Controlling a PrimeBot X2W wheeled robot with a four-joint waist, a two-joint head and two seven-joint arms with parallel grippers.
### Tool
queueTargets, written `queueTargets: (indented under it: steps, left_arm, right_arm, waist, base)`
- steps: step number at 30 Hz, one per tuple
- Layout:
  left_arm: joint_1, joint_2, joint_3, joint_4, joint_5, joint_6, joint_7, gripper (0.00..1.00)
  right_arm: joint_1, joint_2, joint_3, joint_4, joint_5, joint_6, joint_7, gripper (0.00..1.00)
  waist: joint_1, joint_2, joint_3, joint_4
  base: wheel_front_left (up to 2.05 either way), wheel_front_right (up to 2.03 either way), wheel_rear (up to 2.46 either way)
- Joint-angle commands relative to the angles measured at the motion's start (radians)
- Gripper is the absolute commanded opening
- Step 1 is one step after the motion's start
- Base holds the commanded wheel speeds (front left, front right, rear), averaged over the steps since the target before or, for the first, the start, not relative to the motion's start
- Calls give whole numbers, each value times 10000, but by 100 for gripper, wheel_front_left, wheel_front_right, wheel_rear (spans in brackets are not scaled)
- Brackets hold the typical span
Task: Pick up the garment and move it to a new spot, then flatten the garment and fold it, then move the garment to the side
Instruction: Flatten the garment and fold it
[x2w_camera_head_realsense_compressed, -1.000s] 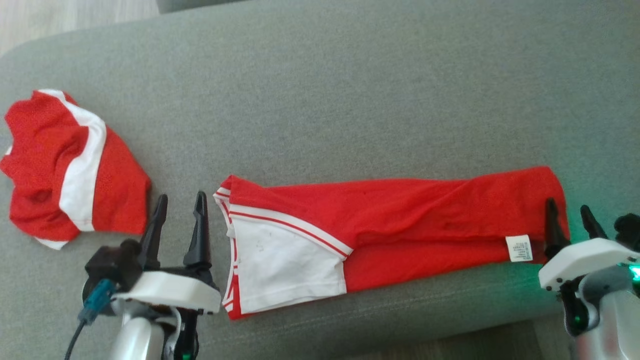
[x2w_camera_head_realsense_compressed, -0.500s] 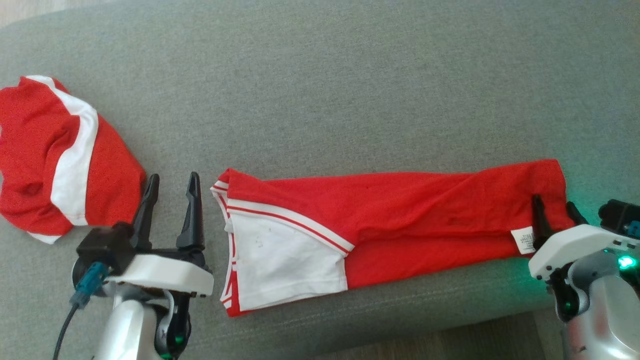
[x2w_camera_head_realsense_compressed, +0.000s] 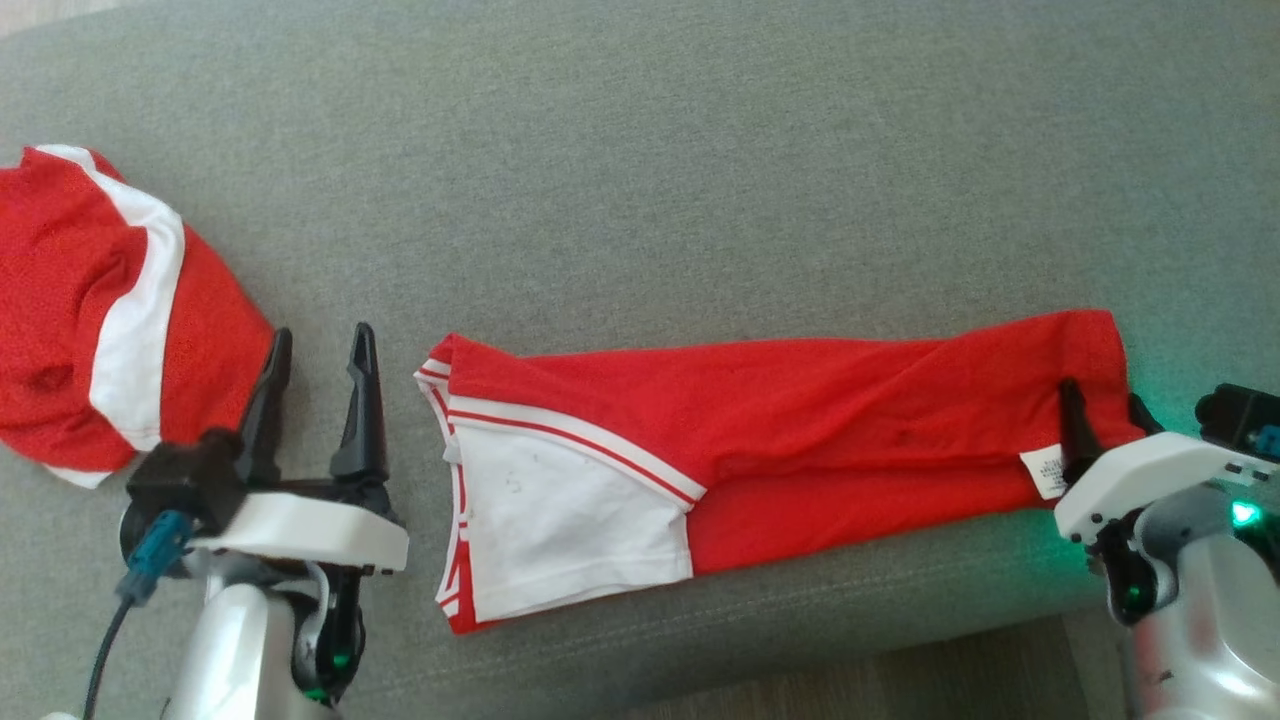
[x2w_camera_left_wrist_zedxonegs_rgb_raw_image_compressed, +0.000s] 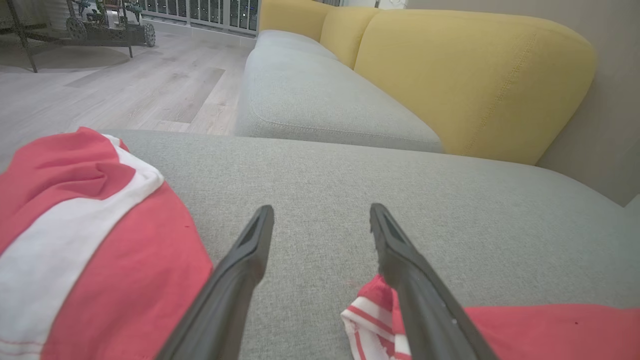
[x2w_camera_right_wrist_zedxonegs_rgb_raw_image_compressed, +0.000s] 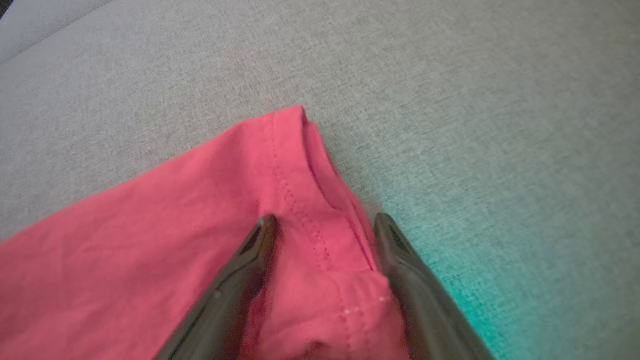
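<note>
See garment folded into a long strip near front edge of sofa. Find left jaws wide open, empty, just beside its white end; right jaws wide open astride its red end, not clamped.

A long red garment lies across a grey sofa cushion. Beyond the garment's far side the cushion is bare and wide open; well past it rises a yellow backrest. Off the garment's left end, a narrow bare gap holds the left gripper, fingers spread. A bunched red-and-white garment just past it closes that side. At the garment's right end the right gripper stands with fingers spread either side of the hem, with bare cushion further right. On the garment's near side, only a thin strip of cushion remains before its edge.
</note>
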Motion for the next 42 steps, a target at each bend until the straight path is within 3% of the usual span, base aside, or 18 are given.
queueTargets:
  steps: [1,2,3,4,13,28,35,42]
  left_arm:
    - [-339,32,423,-323,109,-46,-120,100]
    - [-345,32,443,-319,114,-50,-120,100]
    - [-348,32,461,-314,119,-53,-120,100]
    - [-347,32,481,-308,124,-55,-120,100]
    - [-211,32,526,-284,7,-22,-120,100]
    - [147,32,105,-376,-599,328,-120,100]
    - [325,32,19,-366,-782,480,-120,100]
    - [705,32,54,-364,-936,576,-120,100]
  right_arm:
    - [-141,-22,404,4,121,-4,91,100]
    - [-136,-22,515,59,248,-4,140,100]
    - [-128,-22,600,101,381,-4,186,67]
    - [-108,-22,701,124,453,-4,230,0]
    - [6,-204,1081,-380,188,-4,50,0]
    - [-464,-1226,-534,-1280,-1609,-4,571,0]
    - [-347,-776,-136,-1609,-1719,-4,1167,0]
    - [216,-230,1191,-2735,-910,-4,2154,0]
  waist:
    - [0,0,-7,-14]
    - [0,0,-18,-24]
    - [0,0,-35,-36]
    - [0,0,-60,-49]
    - [0,0,-518,-156]
    - [0,0,-1150,78]
    - [0,0,-1489,138]
    - [0,0,-2109,2]
  base:
    - [0,0,0]
    - [0,0,0]
    - [0,0,0]
    - [0,0,0]
    - [0,0,0]
    - [0,0,0]
    - [0,0,0]
    - [0,0,0]
